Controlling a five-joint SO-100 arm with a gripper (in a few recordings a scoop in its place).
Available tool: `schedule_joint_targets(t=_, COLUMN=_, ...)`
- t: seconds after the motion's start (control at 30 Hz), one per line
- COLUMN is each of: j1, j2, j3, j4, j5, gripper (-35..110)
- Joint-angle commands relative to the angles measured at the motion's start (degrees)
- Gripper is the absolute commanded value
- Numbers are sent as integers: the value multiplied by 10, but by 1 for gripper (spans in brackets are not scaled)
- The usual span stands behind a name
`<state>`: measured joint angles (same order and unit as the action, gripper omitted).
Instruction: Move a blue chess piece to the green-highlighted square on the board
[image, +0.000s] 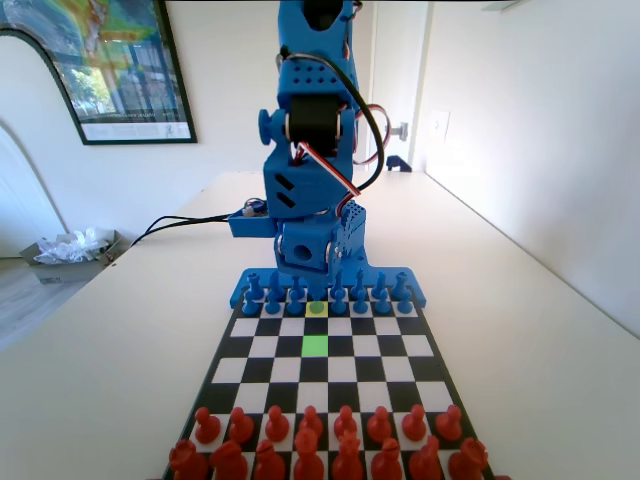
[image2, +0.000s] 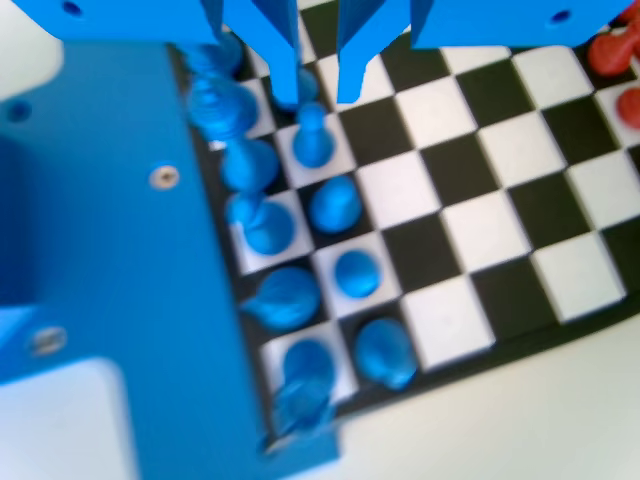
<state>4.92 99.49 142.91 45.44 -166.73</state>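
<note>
Task barely begun. Your gripper (image2: 318, 92) hangs with fingers closed and empty, just over the blue pawn (image2: 313, 137) in its starting row on the board (image2: 520, 215). Green square (image: 315, 345) unoccupied; grasp, lift and placement all remain.

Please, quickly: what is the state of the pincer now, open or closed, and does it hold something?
Blue two-finger pincer: closed, holding nothing; its jaws hang close together above a small blue plastic pawn.

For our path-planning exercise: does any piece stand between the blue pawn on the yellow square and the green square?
Nothing visible does: the single square between the blue chess piece and the green-highlighted square is bare in the fixed view.
</note>
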Motion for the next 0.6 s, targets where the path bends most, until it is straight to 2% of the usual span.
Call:
schedule_joint_targets(t=0.0, j1=5, j2=13, j3=11, j4=-4, j5=-30, gripper=8)
schedule_joint_targets(t=0.57, j1=9, j2=1, j3=30, j4=-40, j5=-38, gripper=8)
